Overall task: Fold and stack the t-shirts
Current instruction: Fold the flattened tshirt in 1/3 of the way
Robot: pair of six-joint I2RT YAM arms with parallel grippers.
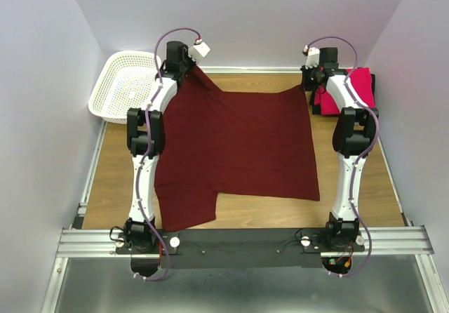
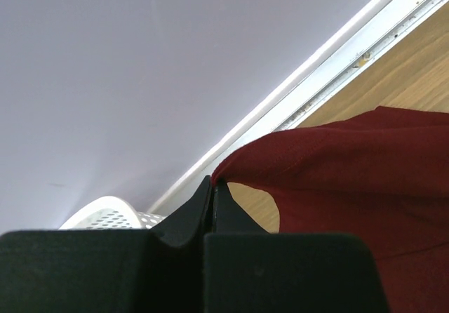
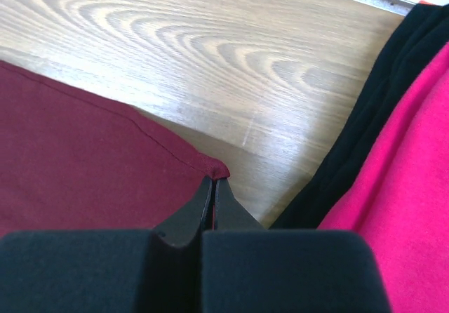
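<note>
Far across table [image 1: 112, 180]: my left hand [image 2: 212, 182], right hand [image 3: 213, 180], each clamping dark maroon cloth t-shirt [image 1: 238, 137] corner; left lifted higher, taut.

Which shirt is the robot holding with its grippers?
The dark maroon t-shirt, spread across the table: the left gripper and right gripper each pinch a far corner. The pink t-shirt and black t-shirt lie untouched beside it.

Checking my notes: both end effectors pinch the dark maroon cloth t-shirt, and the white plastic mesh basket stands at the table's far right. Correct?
No: the white plastic mesh basket stands at the far left, as the top external view shows. The rest holds.
</note>
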